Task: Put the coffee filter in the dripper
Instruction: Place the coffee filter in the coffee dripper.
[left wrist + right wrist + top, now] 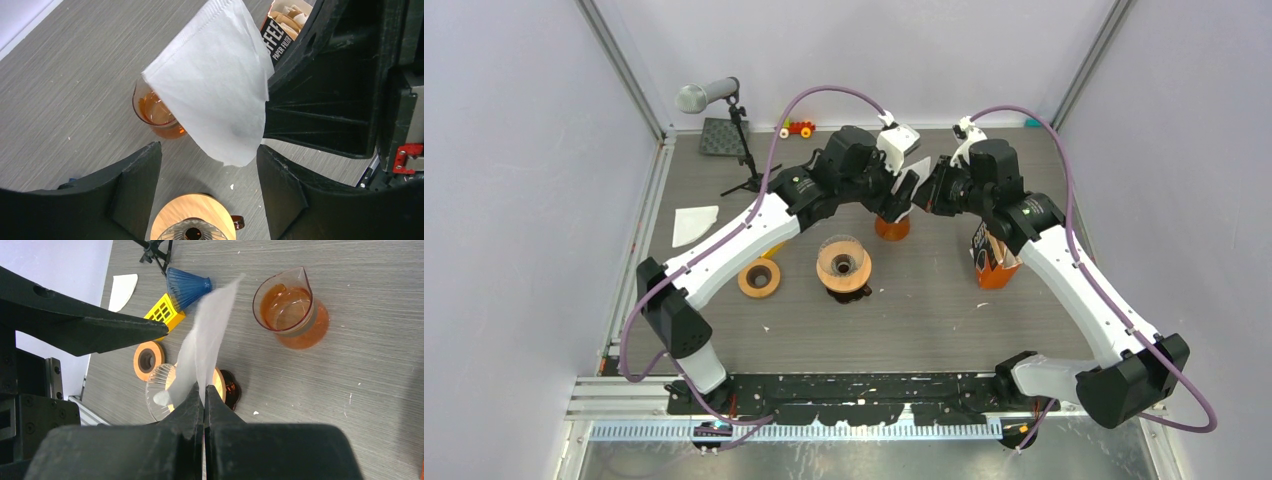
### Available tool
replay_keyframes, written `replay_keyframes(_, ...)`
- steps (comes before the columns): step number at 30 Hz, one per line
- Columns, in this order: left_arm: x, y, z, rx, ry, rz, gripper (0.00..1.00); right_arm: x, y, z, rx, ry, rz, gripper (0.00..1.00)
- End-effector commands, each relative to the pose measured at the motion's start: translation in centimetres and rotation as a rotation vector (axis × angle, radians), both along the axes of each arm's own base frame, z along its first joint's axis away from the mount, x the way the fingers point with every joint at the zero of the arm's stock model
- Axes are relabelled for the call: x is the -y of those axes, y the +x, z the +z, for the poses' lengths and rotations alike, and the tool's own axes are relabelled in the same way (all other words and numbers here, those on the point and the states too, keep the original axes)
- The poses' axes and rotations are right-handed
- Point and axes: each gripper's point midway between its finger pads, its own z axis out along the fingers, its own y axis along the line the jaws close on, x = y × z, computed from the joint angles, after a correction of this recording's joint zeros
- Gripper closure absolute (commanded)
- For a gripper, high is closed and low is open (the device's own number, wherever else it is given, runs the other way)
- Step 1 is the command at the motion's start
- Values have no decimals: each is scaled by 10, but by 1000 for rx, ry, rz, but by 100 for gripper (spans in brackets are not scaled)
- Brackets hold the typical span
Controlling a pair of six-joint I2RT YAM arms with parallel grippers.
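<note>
While the right gripper clamps the coffee filter, only the left wrist view shows the left gripper gaping, empty, dripper at six o'clock.

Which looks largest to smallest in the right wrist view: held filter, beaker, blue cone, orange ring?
1-2. beaker, held filter: filter edge-on and near the camera, so unranked
3. blue cone
4. orange ring, slightly smaller
</note>
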Motion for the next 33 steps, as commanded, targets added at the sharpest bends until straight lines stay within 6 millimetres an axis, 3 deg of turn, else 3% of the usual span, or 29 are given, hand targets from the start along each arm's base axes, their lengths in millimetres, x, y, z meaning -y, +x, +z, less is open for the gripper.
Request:
replay_keyframes(1, 3, 6, 20, 53, -15, 11, 29, -1, 2, 13, 45, 36, 1, 100)
replay_keyframes(24, -4, 19, 26, 83, 6, 80, 31, 0, 2, 11, 39, 36, -4, 100)
replay_keyframes(33, 7, 13, 30, 81, -18, 12, 34, 2, 4, 10, 42, 26, -19, 100)
